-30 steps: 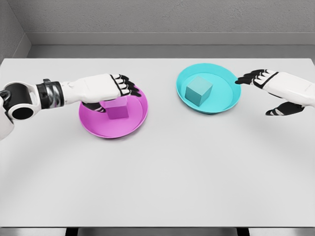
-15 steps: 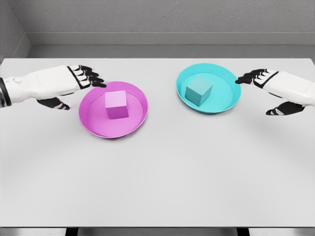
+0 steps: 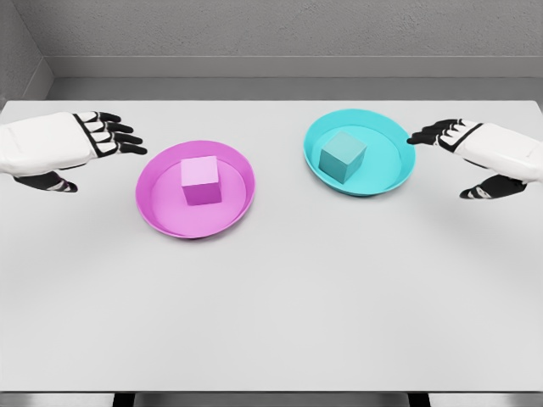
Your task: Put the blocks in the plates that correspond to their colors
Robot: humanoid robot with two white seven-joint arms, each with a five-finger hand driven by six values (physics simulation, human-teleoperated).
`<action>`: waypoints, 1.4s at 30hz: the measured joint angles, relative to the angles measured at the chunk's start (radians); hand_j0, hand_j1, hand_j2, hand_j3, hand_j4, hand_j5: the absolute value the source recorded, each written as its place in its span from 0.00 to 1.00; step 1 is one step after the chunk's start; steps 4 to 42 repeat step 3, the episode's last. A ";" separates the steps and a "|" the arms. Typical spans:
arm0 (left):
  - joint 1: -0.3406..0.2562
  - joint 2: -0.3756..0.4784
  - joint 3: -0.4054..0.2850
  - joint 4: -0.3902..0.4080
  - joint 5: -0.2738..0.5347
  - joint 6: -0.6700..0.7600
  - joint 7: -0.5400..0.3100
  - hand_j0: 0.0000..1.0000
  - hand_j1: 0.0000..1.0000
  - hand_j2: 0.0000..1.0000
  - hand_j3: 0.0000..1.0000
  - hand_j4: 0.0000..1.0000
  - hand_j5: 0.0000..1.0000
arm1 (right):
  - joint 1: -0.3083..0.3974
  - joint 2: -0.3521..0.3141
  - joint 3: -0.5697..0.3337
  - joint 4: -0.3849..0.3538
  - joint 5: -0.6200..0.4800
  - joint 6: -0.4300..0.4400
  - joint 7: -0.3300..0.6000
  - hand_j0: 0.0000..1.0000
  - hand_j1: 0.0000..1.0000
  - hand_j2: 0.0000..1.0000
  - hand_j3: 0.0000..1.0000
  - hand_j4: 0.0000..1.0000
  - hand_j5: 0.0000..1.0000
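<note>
A pale grey counter (image 3: 271, 305) fills the head view, with a grey wall and a dark floor strip behind its far edge.

The left robot hand (image 3: 81, 144) hangs over the counter near its left edge, palm down, its black-tipped fingers (image 3: 119, 138) spread and relaxed, holding nothing. The fingertips point toward the magenta plate (image 3: 161, 212) and stop short of its rim, with bare counter between them. The thumb shows dark beneath the palm.

The magenta plate lies left of centre. A magenta block (image 3: 201, 181) sits flat in its middle, square to the camera and apart from the rim on all sides.

The right robot hand (image 3: 475, 153) hovers near the right edge, fingers (image 3: 433, 133) likewise loose and apart, gripping nothing. Its fingertips reach just beside the right rim of the cyan plate (image 3: 382, 182); whether they touch it cannot be told.

The cyan plate lies right of centre, farther back than the magenta one. A teal block (image 3: 342, 156) rests inside it, turned with a corner toward the camera.
</note>
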 measured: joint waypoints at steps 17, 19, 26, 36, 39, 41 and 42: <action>0.000 0.000 0.000 -0.007 0.000 0.000 0.000 1.00 1.00 1.00 1.00 1.00 1.00 | 0.000 -0.001 0.000 -0.002 0.000 0.000 0.000 1.00 1.00 1.00 1.00 1.00 1.00; 0.000 0.000 0.000 -0.007 0.000 0.000 0.000 1.00 1.00 1.00 1.00 1.00 1.00 | 0.000 -0.001 0.000 -0.002 0.000 0.000 0.000 1.00 1.00 1.00 1.00 1.00 1.00; 0.000 0.000 0.000 -0.007 0.000 0.000 0.000 1.00 1.00 1.00 1.00 1.00 1.00 | 0.000 -0.001 0.000 -0.002 0.000 0.000 0.000 1.00 1.00 1.00 1.00 1.00 1.00; 0.000 0.000 0.000 -0.007 0.000 0.000 0.000 1.00 1.00 1.00 1.00 1.00 1.00 | 0.000 -0.001 0.000 -0.002 0.000 0.000 0.000 1.00 1.00 1.00 1.00 1.00 1.00; 0.000 0.000 0.000 -0.007 0.000 0.000 0.000 1.00 1.00 1.00 1.00 1.00 1.00 | 0.000 -0.001 0.000 -0.002 0.000 0.000 0.000 1.00 1.00 1.00 1.00 1.00 1.00; 0.000 0.000 0.000 -0.007 0.000 0.000 0.000 1.00 1.00 1.00 1.00 1.00 1.00 | 0.000 -0.001 0.000 -0.002 0.000 0.000 0.000 1.00 1.00 1.00 1.00 1.00 1.00; 0.000 0.000 0.000 -0.007 0.000 0.000 0.000 1.00 1.00 1.00 1.00 1.00 1.00 | 0.000 -0.001 0.000 -0.002 0.000 0.000 0.000 1.00 1.00 1.00 1.00 1.00 1.00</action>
